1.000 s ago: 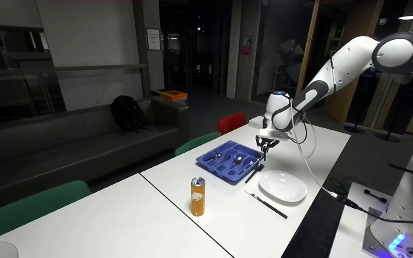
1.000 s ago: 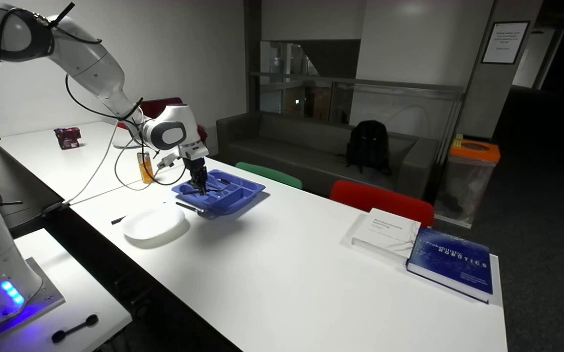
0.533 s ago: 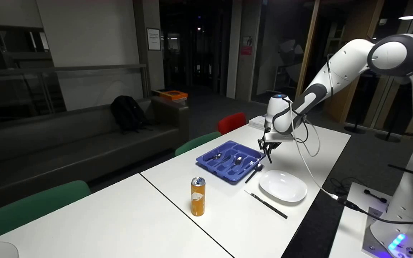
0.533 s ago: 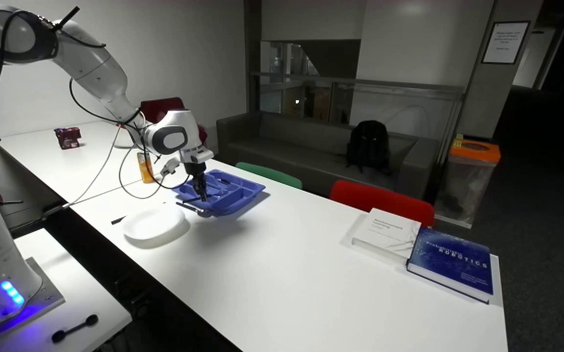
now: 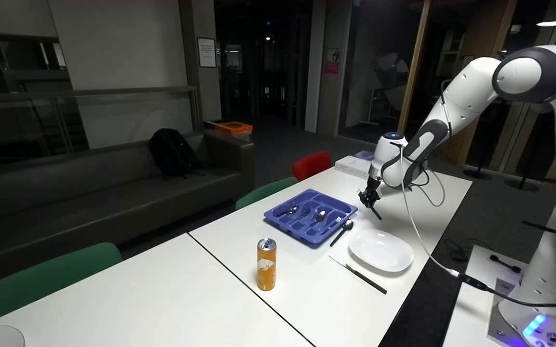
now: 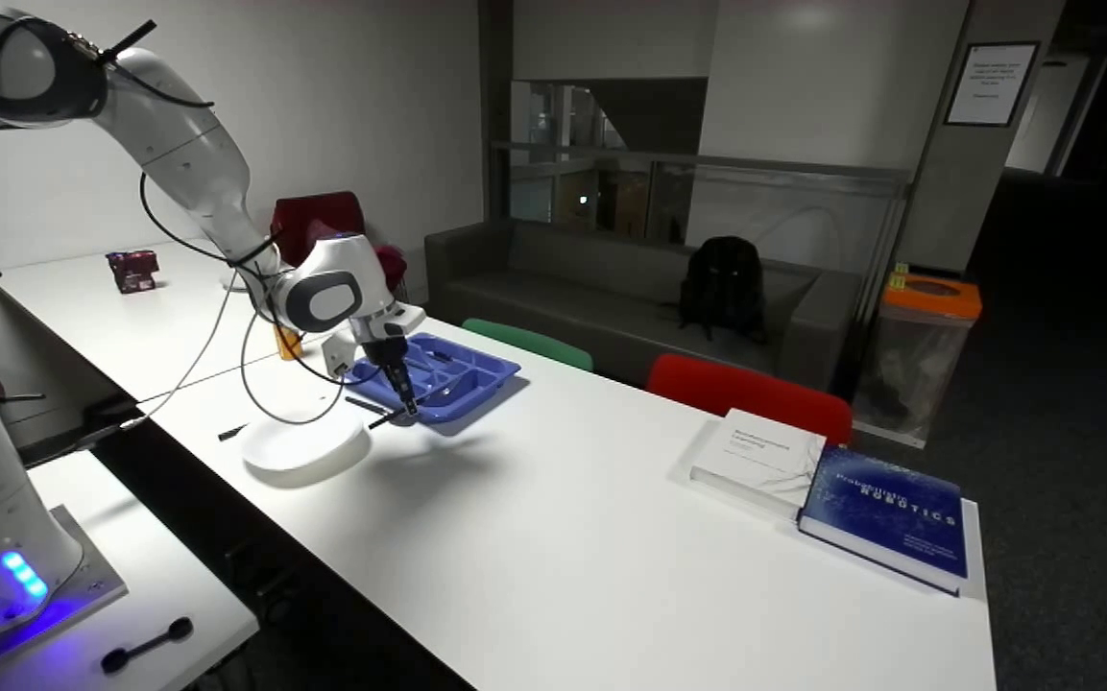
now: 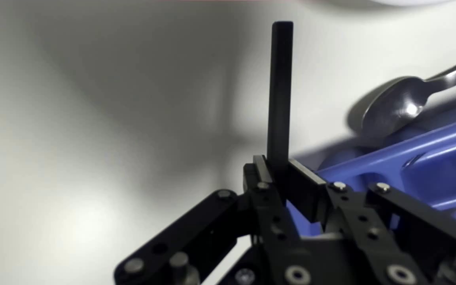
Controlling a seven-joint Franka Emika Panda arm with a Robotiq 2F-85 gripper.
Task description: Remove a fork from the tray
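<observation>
In an exterior view, gripper (image 5: 369, 200) hangs over the table (image 5: 306, 289) just beside the blue tray (image 5: 290, 231), a black handle (image 5: 377, 214) jutting aslant below it, some of the tray's cutlery (image 5: 320, 216) too small to sort. In an exterior view, arm (image 6: 193, 173) covers the top of the can (image 6: 287, 345), and the gripper blocks some of the tray. Wrist view: fingers (image 7: 305, 190) clamped on the black handle, its other end hidden, so cannot tell if it is the fork; spoon (image 7: 394, 105), tray and white plate (image 7: 411, 2) cut off at the edges.
</observation>
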